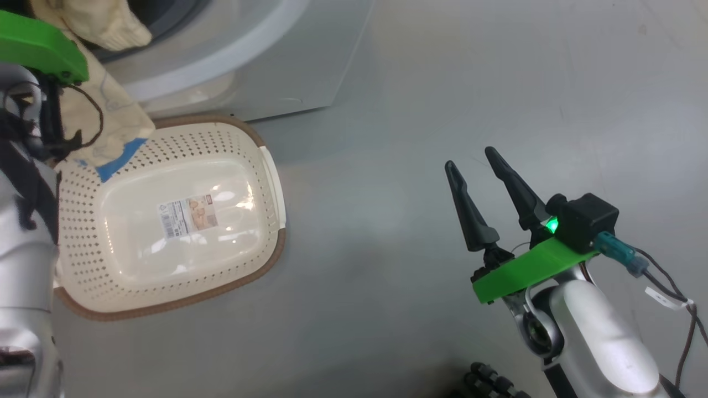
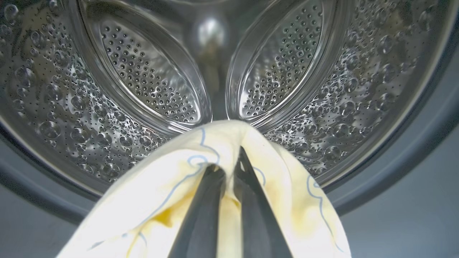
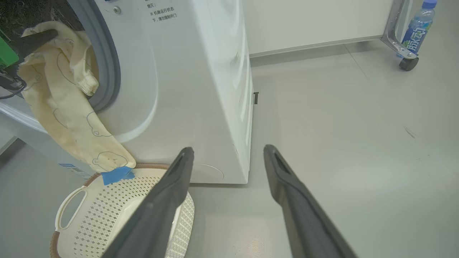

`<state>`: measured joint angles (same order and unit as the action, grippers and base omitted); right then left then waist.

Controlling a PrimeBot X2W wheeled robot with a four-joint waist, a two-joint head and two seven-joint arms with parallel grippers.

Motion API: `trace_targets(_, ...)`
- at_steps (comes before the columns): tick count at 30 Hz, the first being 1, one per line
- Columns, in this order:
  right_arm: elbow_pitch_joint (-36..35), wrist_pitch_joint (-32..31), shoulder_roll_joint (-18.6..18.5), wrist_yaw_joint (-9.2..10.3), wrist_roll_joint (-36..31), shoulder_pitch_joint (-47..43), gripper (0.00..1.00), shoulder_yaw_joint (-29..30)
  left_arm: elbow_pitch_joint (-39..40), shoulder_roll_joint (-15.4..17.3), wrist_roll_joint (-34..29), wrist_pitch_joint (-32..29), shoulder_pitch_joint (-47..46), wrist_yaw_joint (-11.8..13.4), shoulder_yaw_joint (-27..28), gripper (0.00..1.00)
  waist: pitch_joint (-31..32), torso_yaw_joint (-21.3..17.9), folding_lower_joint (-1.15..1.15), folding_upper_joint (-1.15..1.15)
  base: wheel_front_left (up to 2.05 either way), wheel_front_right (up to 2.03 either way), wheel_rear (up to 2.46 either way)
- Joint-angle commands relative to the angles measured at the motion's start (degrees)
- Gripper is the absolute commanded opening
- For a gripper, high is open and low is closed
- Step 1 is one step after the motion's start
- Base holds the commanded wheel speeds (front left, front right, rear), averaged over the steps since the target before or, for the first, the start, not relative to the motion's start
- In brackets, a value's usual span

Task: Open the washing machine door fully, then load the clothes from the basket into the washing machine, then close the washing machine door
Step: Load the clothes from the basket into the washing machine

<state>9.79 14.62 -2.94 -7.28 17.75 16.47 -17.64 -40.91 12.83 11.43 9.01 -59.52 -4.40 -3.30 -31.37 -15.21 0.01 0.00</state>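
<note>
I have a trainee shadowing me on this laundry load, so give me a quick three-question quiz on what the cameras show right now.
1. True or false: the right gripper is shut.
2. What does the left gripper grip at the drum? A) nothing B) a pale-yellow garment C) a blue sock
3. Fill in: the garment's low end, at the basket, carries a ____ patch.
Key: 1 false, it is open and empty; 2 B; 3 blue.
</note>
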Motion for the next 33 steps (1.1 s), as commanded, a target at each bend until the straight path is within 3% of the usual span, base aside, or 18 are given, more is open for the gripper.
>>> trace_targets(1,-1.7,0.4,0.1,-0.21,0.7,1.0,1.00,-1.4,-0.1,3.6,-0.7,0.8,-3.5,0.3,1.2,0.00,-2.5,-2.1,-0.01,0.00,0.00,0.00,0.00)
trace_targets(14,-1.6,0.4,0.1,-0.21,0.7,1.6,1.00,-3.4,-10.0,7.2,-3.4,2.4,-16.7,0.3,-1.6,0.00,-6.9,-4.2,-0.01,0.00,0.00,0.00,0.00)
trace_targets(33,-1.7,0.4,0.1,-0.21,0.9,0.9,1.00,-5.5,-15.5,10.1,-7.3,3.8,-30.5,1.0,-6.3,0.00,-11.4,-6.2,-0.01,0.00,0.00,0.00,0.00)
